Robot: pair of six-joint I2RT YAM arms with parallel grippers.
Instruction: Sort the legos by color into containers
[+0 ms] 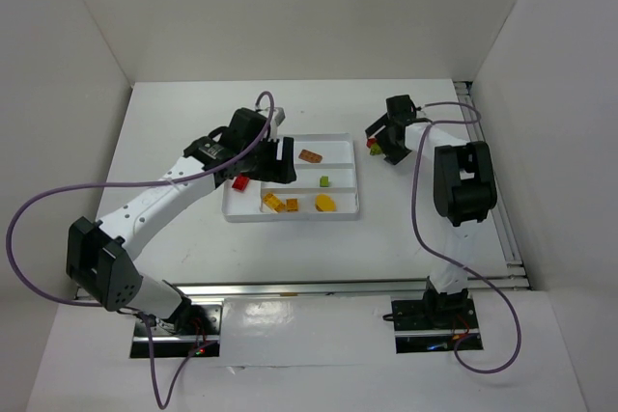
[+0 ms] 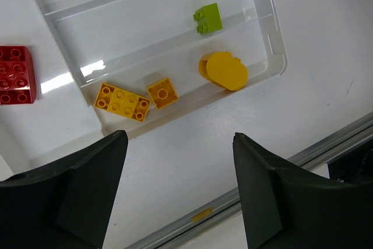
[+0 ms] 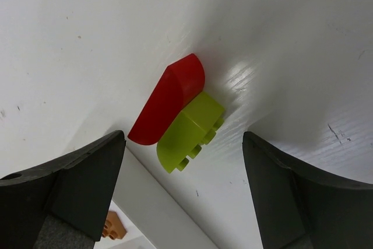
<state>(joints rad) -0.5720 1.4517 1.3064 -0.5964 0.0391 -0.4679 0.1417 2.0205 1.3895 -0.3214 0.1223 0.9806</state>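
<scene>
Since the top cam shows the layout best, I'll start there: the white tray (image 1: pixel 338 150) sits mid-table, my left gripper (image 1: pixel 280 161) hangs over its left end, and my right gripper (image 1: pixel 384 142) is just off its right side, toward the table's right edge.

Left wrist cam: fingers (image 2: pixel 87 190) spread wide, nothing in them. The red brick (image 2: pixel 17 74) sits alone in the tall section, with three yellow pieces (image 2: pixel 122 101) in the near strip and a green brick (image 2: pixel 208 17) one strip over.

Right wrist cam: fingers (image 3: pixel 70 185) spread either side of a red curved piece (image 3: pixel 172 94) and a lime piece (image 3: pixel 189 129), touching each other on bare table.

My worry: closing now probably pinches both, so one lands with the wrong colour, or the rounded red one squirts out.
</scene>
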